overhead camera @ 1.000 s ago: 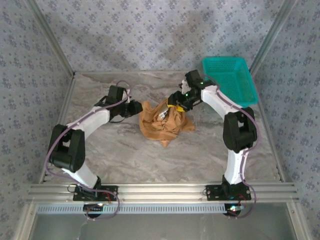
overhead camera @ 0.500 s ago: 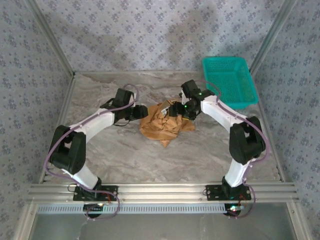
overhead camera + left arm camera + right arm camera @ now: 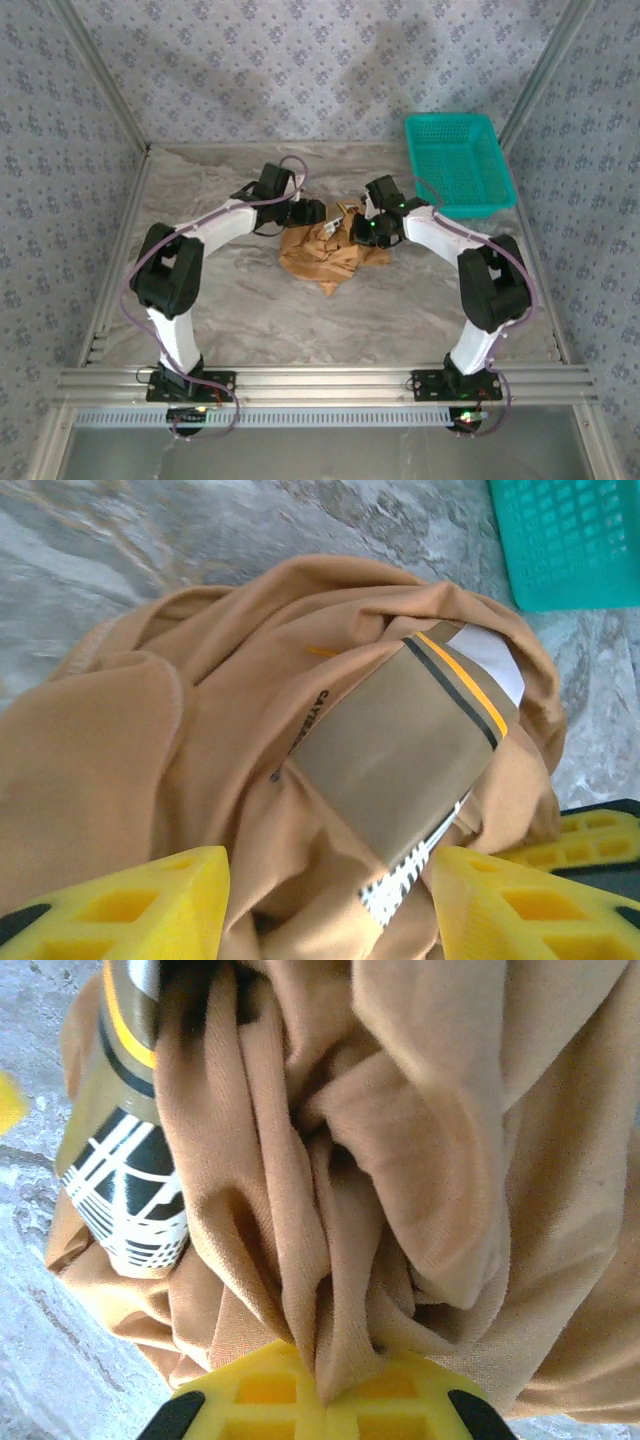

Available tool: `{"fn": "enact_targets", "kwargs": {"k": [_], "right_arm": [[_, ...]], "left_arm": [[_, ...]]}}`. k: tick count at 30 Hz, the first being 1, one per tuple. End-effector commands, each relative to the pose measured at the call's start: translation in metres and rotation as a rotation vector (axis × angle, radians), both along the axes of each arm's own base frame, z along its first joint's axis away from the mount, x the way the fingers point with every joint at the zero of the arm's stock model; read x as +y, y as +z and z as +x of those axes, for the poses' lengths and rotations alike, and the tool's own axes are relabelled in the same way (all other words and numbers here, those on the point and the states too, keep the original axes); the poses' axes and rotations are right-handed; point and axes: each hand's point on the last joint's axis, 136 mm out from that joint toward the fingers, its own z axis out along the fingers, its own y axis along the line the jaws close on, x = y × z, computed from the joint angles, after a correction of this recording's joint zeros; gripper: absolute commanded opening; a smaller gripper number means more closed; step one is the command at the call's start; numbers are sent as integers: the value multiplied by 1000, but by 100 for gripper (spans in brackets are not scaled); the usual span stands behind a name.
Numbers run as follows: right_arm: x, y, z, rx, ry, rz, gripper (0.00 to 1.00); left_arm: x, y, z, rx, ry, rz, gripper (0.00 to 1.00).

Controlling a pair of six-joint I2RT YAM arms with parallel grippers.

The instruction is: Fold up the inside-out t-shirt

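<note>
The t-shirt lies in a crumpled heap on the far half of the tabletop, roughly midway between the 2 arms, with no flat panel or straight edge showing. I judge the step in hand to be the early one: opening the bundle up and spreading it, not folding. The right claw is closed tight on a bunched ridge of cloth at the heap's far right side, the fabric gathering into pleats where it enters the yellow fingers. The left claw hangs over the far left side of the heap with its yellow fingers standing well apart and gripping nothing, loose cloth below the gap. A darker patch with orange and black stripes and a white label show among the folds in the left wrist view. The next move likely calls for the left claw to close on a separate edge, so the 2 can draw the cloth apart without dragging the whole heap. The tabletop is a pale marbled sheet, and a teal basket sits well apart at its far right corner. Blue-grey patterned walls enclose 3 sides, with a metal rail along the near edge.
</note>
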Motion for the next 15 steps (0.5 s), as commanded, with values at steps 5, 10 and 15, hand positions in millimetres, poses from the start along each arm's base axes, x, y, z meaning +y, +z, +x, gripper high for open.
{"fn": "enact_targets", "kwargs": {"k": [5,10,15], "right_arm": [[10,13,0,-29,22,63,0],[4,21,4,-35,4,69,0],[-21,11,6,-14,-38,44,0]], "left_arm": [[-47,-6,1,11,-142,-50,60],[-50,-20,-3,37,-154,-37,28],[-30,29,9,-7,-102,-82,0]]}}
